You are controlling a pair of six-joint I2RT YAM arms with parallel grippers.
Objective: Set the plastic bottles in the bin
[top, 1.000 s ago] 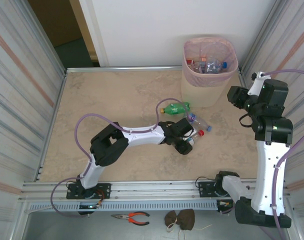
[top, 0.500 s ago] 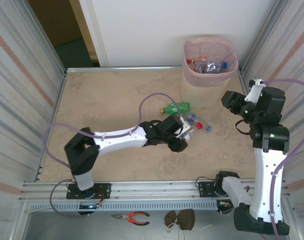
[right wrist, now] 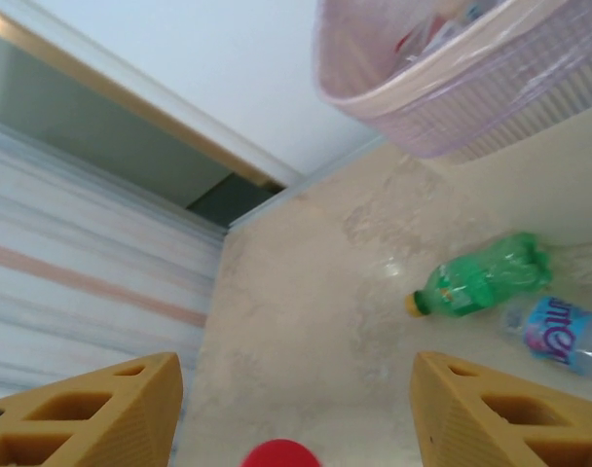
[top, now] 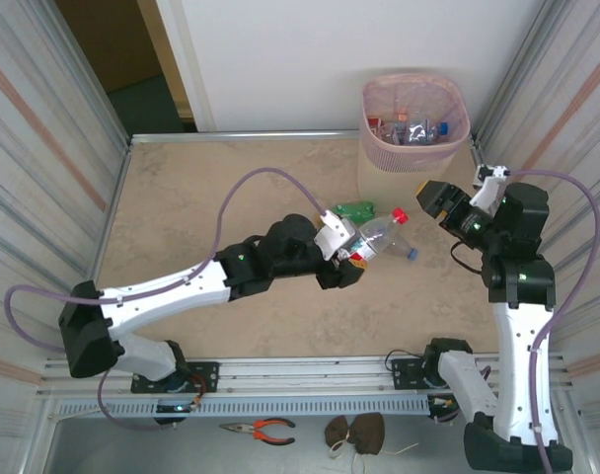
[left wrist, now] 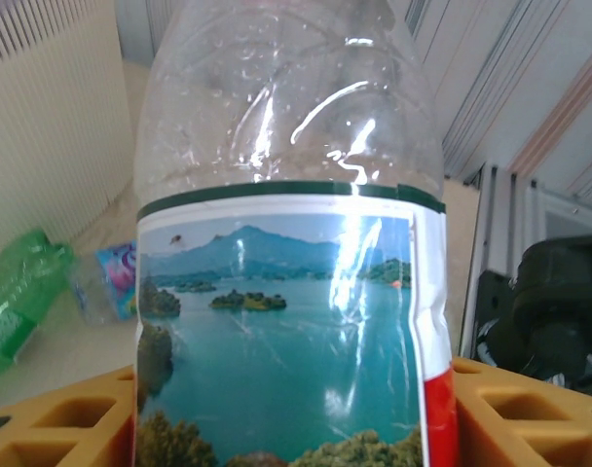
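My left gripper (top: 362, 249) is shut on a clear plastic bottle (top: 381, 233) with a red cap, held above the table and pointing right. In the left wrist view its lake-picture label (left wrist: 286, 341) sits between my orange fingers (left wrist: 53, 418). A green bottle (top: 357, 208) and a clear bottle with a blue label (right wrist: 559, 336) lie on the table behind it. My right gripper (top: 428, 192) stands open just right of the red cap (right wrist: 277, 454), nothing between its fingers (right wrist: 92, 409). The bin (top: 415, 148) stands at the back right with several bottles inside.
Metal rails run along the table's near edge (top: 310, 373). Striped walls close in both sides. Orange-handled pliers (top: 262, 428) and a dark lump (top: 355, 433) lie below the rails. The left arm's purple cable (top: 270, 183) loops over the table's middle.
The left arm has lifted the red-capped bottle almost straight up off the table. The right gripper has come down and leftward and opened wider.
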